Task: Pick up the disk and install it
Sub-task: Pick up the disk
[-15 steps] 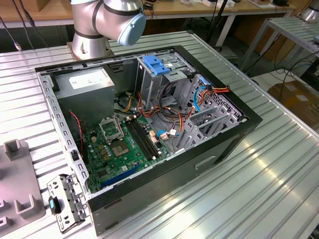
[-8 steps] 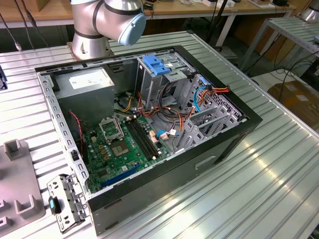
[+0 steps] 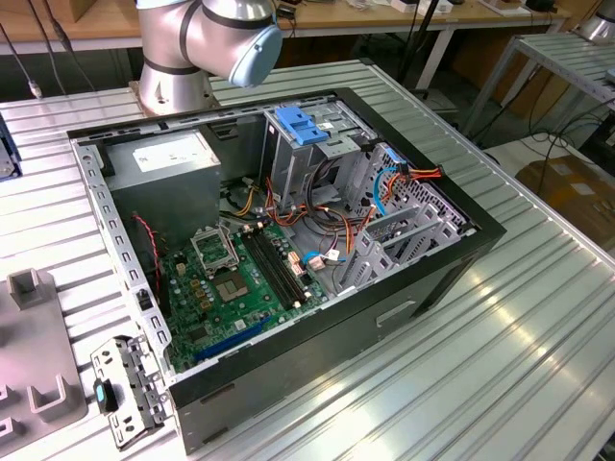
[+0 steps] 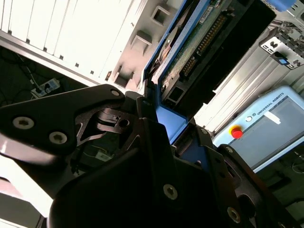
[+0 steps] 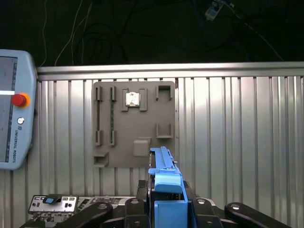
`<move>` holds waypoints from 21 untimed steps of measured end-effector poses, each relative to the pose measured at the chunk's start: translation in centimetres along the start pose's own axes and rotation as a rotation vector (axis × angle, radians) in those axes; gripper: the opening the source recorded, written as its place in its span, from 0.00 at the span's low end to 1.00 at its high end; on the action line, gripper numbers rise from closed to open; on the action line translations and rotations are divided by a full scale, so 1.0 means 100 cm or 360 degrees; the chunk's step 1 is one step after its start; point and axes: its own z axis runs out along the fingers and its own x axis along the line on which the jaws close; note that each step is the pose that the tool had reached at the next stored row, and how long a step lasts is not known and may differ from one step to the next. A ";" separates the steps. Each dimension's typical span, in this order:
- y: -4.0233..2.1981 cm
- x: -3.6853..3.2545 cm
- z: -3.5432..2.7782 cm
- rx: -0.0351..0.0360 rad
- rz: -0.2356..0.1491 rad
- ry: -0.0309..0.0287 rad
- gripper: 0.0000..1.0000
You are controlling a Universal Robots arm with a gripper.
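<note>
Hand (image 5: 165,202) clamped on disk (image 5: 164,168), blue-framed edge sticking out fwd, grey fixture plate (image 5: 124,130) beyond.

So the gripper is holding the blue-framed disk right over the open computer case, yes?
Not quite. The gripper does hold the disk, but over the grey slotted plate on the ribbed table, not the computer case; the first wrist view shows it.
</note>
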 end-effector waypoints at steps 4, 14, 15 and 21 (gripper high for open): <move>-0.0057 0.0008 0.0000 0.0000 0.0000 0.00000 0.37; -0.0291 0.0008 -0.0002 0.0000 0.0000 0.00001 0.37; -0.0311 0.0007 -0.0002 0.0000 0.0000 0.00001 0.37; -0.0430 0.0005 -0.0003 0.0000 0.0000 0.00001 0.37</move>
